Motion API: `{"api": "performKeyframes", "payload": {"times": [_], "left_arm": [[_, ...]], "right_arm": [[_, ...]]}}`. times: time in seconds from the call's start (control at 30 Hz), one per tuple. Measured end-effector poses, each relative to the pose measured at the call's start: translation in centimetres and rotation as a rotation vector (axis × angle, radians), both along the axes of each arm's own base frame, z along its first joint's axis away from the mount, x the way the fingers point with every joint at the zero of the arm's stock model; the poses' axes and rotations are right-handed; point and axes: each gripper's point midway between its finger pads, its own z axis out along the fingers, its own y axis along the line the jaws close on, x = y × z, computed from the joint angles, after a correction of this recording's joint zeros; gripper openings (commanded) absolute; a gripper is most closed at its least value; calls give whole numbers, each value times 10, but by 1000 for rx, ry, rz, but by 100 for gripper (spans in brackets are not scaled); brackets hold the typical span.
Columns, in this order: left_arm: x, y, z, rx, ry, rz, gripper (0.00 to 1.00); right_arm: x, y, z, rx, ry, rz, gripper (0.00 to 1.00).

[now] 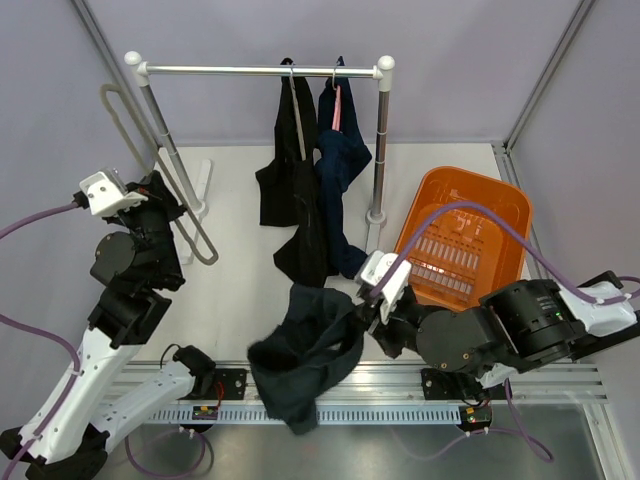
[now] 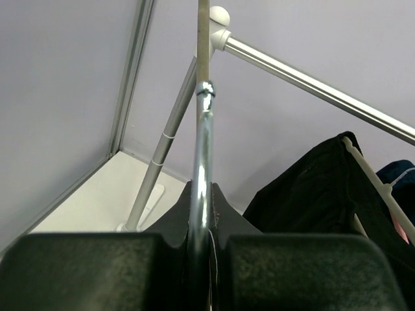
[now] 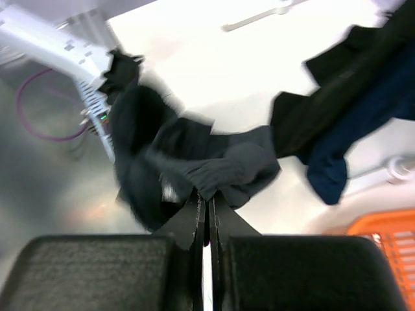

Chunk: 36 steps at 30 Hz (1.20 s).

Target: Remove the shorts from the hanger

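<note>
Three shorts: two on the rack, one in the right claw

The top view counts three shorts: the black shorts (image 1: 290,185) and navy shorts (image 1: 345,160) hang on hangers from the rail (image 1: 250,70), while the dark teal shorts (image 1: 305,350) droop over the near edge of the surface (image 1: 240,270), beside one orange basket (image 1: 478,177). The right wrist view shows the right claw (image 3: 207,210) pinched tight on a fold of that teal cloth. The left wrist view shows the left claw (image 2: 203,223) clamped on a chrome metal hanger (image 2: 202,149). The left arm is raised and folded by the rack's left post; the right arm reaches leftward.
</note>
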Motion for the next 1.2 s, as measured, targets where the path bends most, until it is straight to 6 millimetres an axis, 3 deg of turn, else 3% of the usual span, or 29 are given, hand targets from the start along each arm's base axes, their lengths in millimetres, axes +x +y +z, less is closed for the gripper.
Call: {"api": "performKeyframes", "payload": {"times": [0.13, 0.3, 0.43, 0.53, 0.77, 1.0, 1.2], "left_arm": [[-1, -6, 7, 15, 13, -51, 0], [-6, -27, 19, 43, 40, -198, 0], [-7, -50, 12, 85, 107, -329, 0], [-7, -66, -4, 123, 183, -417, 0], [-17, -88, -38, 182, 319, -556, 0], [-27, -92, -42, 196, 347, -614, 0], [-33, -94, -47, 205, 362, -642, 0]], "right_arm": [[25, -20, 20, 41, -47, -134, 0], [71, -51, 80, 206, -135, -384, 0], [124, -99, 123, 301, -270, -647, 0], [151, -139, 145, 325, -327, -828, 0], [171, -194, 193, 387, -371, -1016, 0], [186, -238, 232, 424, -436, -1207, 0], [199, -259, 245, 401, -495, -1341, 0]]}}
